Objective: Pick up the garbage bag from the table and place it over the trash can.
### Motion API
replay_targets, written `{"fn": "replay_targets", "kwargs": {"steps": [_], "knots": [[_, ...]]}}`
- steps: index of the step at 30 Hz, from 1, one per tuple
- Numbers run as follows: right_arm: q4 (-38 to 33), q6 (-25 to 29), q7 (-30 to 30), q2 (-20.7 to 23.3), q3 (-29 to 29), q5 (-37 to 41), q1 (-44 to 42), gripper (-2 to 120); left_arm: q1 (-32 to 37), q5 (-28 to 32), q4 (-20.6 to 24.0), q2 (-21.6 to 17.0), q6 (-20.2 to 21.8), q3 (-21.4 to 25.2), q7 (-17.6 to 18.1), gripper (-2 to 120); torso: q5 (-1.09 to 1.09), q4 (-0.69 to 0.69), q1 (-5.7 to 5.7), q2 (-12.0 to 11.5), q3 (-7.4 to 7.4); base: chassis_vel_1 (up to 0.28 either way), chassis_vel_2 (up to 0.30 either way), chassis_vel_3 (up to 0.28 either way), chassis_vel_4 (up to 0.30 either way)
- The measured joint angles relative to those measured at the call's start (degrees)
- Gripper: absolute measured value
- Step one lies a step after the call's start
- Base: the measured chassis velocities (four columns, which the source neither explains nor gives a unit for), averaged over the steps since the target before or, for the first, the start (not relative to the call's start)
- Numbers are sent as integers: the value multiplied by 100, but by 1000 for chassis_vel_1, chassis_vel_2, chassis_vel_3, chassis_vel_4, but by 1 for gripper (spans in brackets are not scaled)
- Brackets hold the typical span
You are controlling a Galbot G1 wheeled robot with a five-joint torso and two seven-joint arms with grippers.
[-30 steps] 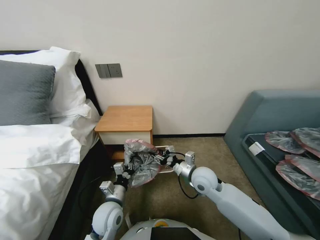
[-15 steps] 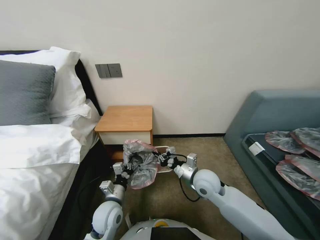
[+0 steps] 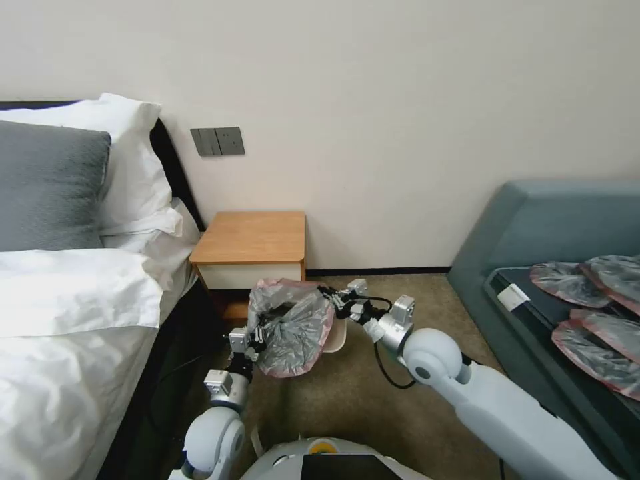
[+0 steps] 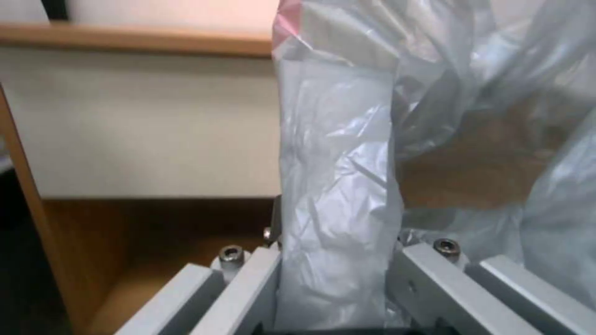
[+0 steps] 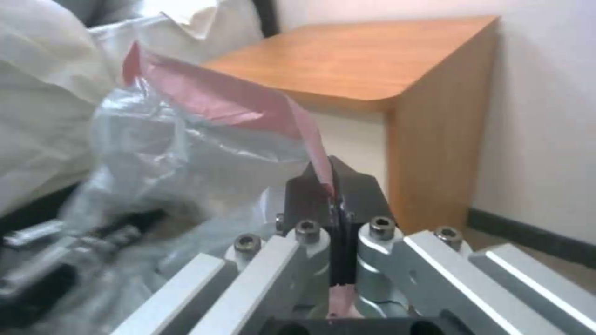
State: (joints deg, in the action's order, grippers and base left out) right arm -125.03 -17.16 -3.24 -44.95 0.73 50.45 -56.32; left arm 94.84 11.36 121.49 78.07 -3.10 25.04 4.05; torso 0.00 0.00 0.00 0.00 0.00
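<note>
The garbage bag [image 3: 293, 327], crinkly grey plastic with a pinkish-red rim, hangs stretched between both grippers low in front of the table [image 3: 252, 237]. My left gripper [image 3: 255, 338] is shut on its near side; in the left wrist view the bag's plastic [image 4: 338, 186] runs up between the jaws. My right gripper [image 3: 327, 295] is shut on the rim at the far side, and the pink rim [image 5: 248, 102] is pinched between the black fingertips [image 5: 310, 195]. A beige piece of the trash can [image 3: 339, 337] shows on the floor just behind the bag; the bag hides most of it.
A bed [image 3: 67, 300] with white linen and pillows borders the left side. A blue-grey sofa [image 3: 553, 220] on the right carries several flat red-rimmed bags [image 3: 593, 333]. Brown carpet [image 3: 413, 300] lies open between the nightstand and the sofa.
My right gripper has moved to the right and away from me, pulling the bag's mouth wider. The left gripper has dropped slightly. The trash can's beige side now shows behind the bag.
</note>
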Motion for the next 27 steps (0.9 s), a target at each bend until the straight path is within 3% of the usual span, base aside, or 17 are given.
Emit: {"fn": "replay_targets", "kwargs": {"steps": [6,14,17,24,27], "knots": [[164,18,63,276,-190,-87,-31,0,4,-12,-109,4,-574,147,-200,3,1,0,0,0,0,0,0,0,0],[208,18,213,641,-563,-201,-310,0,-10,422,-87,6,-805,194,-299,3,0,0,0,0,0,0,0,0,0],[212,18,283,703,-634,-282,-415,0,-3,621,-20,-2,-755,162,-291,3,1,1,0,0,0,0,0,0,0],[273,159,581,828,-754,-769,-843,0,112,1748,500,-40,-207,-116,-127,3,0,-2,0,0,0,0,0,0,0],[269,230,650,863,-857,-928,-1012,0,133,2357,770,-45,118,-194,107,3,0,0,0,0,0,0,0,0,0]]}}
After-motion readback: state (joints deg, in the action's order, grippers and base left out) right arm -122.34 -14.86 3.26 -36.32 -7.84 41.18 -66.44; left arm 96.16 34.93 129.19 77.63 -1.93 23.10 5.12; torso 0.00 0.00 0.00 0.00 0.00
